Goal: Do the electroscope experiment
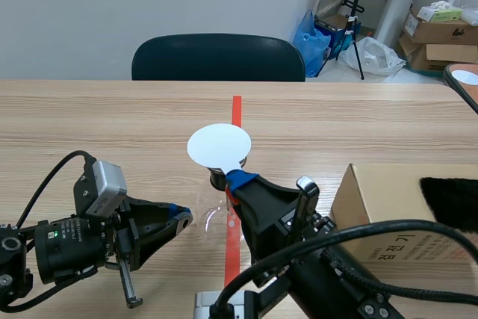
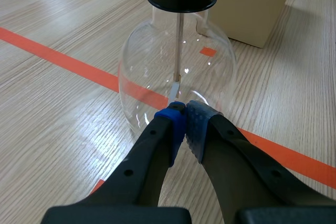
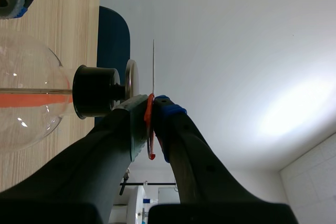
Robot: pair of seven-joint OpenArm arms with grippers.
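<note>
1. Two pads of the left gripper point(image 2: 185, 124) are pressing together on nothing, tips sitting right at the glass flask point(image 2: 157, 72) wall.
2. Scene view is hiding most of the flask at lower centre behind the right gripper point(image 1: 237, 181); the white disc point(image 1: 219, 146) is facing the camera at centre.
3. Right wrist view is showing the disc edge-on, fingers pinching its orange-red handle point(image 3: 149, 140), just beside the metal plate point(image 3: 131, 77) on the black stopper point(image 3: 94, 92).

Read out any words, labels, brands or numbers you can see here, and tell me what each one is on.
Brown cardboard box, near side: dark printed characters, too blurred to read.
Stacked cardboard boxes in the far corner: dark marks, too small to read.
No other text shows.
</note>
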